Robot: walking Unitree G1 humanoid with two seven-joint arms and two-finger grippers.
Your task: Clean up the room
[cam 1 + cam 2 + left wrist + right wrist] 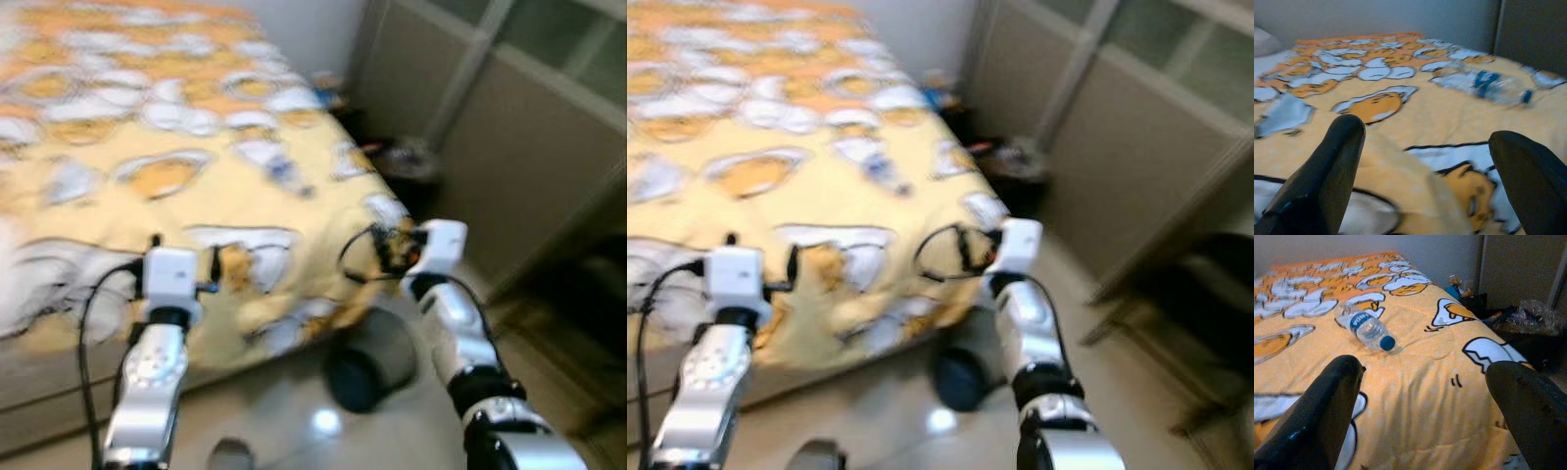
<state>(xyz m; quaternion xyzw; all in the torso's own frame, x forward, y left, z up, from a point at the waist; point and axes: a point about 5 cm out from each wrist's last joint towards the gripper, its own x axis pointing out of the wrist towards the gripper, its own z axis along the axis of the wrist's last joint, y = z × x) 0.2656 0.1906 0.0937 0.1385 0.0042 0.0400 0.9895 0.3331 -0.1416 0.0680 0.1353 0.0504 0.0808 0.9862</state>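
Right wrist view: right end effector [1420, 406] spread wide, empty (left end effector [1435, 171] likewise); bottle [1364, 326] on bedspread [1425, 382].

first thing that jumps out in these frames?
The bed with its loud yellow-orange cartoon blanket, taking up most of the scene ahead of the robot. A clear plastic water bottle with a blue cap and label lies on its side on that blanket, beyond the open left gripper and right gripper, both held over the near end of the bed. A dark cylindrical bin lies tipped on the floor by the bed corner.
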